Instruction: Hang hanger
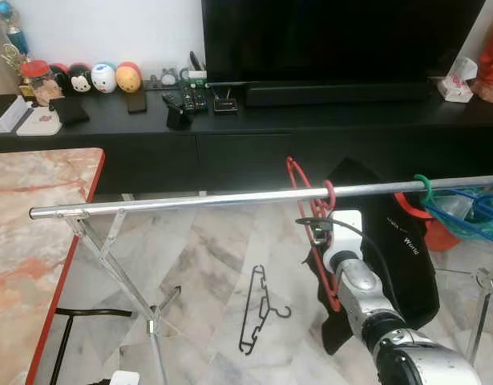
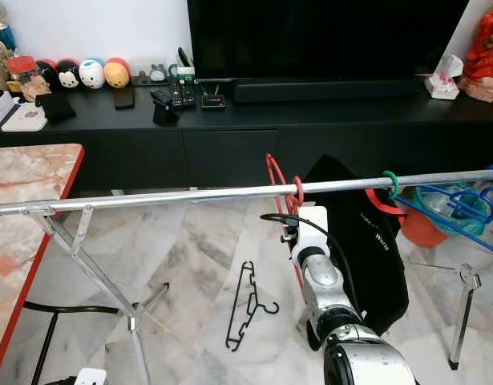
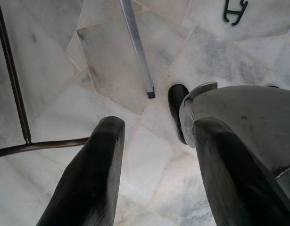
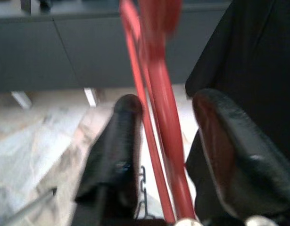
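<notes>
A red hanger (image 1: 293, 173) hangs by its hook on the silver rail (image 1: 190, 201) of a clothes rack, just left of a black garment (image 1: 390, 241). My right arm (image 1: 360, 285) reaches up to it from below the rail. In the right wrist view the right gripper (image 4: 166, 108) is open, and the hanger's red bars (image 4: 168, 127) run between its two fingers, nearer one of them. My left gripper (image 3: 156, 127) hangs open over the marble floor, holding nothing.
A black hanger (image 1: 258, 309) lies on the floor under the rail. Green (image 1: 425, 188) and blue hangers (image 1: 470, 212) hang further right. Behind stand a black TV console (image 1: 230, 120) and TV (image 1: 334, 40). A red-edged marble table (image 1: 30, 241) is at left.
</notes>
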Robot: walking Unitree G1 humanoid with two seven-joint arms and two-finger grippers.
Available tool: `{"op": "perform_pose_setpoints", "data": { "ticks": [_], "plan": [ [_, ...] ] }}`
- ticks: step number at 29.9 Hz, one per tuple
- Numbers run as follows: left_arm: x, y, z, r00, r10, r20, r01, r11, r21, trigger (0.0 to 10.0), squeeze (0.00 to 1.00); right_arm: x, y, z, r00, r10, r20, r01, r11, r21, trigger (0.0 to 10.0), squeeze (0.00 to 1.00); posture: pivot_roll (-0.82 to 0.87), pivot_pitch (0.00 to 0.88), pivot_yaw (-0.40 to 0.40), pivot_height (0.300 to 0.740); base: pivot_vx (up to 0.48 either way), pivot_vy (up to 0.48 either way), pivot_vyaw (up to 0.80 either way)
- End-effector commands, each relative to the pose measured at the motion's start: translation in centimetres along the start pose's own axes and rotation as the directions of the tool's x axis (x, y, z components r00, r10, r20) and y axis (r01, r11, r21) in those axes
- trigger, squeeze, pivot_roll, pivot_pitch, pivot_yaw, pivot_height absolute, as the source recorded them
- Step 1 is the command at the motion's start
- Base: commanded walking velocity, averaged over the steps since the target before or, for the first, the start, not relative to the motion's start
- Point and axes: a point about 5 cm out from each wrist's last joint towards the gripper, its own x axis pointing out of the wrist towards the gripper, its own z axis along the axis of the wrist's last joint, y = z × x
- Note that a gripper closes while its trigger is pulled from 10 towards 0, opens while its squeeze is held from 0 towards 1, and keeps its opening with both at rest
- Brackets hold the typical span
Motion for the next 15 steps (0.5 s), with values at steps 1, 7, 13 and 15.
{"op": "perform_pose_setpoints", "data": {
  "ticks": [1,7,13,15],
  "plan": [
    [0.0,-0.1,-0.2,1.0,-0.007,-0.01,0.007,1.0,0.008,10.0,0.0,-0.1,-0.1,0.0,1.0,-0.005,0.022,0.004,1.0,0.02,10.0,1.0,0.03,0.011,-0.014,0.74,0.0,0.0,0.0],
    [-0.1,-0.2,-0.4,1.0,-0.013,-0.013,0.014,1.0,0.008,10.0,0.0,-0.5,0.0,-0.2,0.998,-0.002,0.059,-0.001,0.999,0.041,10.0,1.0,0.02,0.005,-0.015,0.74,0.0,0.0,0.0],
    [-0.4,0.1,-1.5,0.999,-0.01,-0.042,0.011,1.0,0.008,10.0,0.0,-1.7,-0.4,-1.3,0.994,-0.02,0.106,0.017,1.0,0.026,10.0,1.0,0.02,0.0,-0.02,0.74,0.0,0.0,0.0],
    [-0.6,0.3,-1.9,0.999,-0.007,-0.051,0.008,1.0,0.005,10.0,0.0,-2.5,-0.7,-1.6,0.988,-0.038,0.15,0.035,0.999,0.024,10.0,1.0,0.03,0.0,-0.024,0.74,0.0,0.0,0.0]
  ]
}}
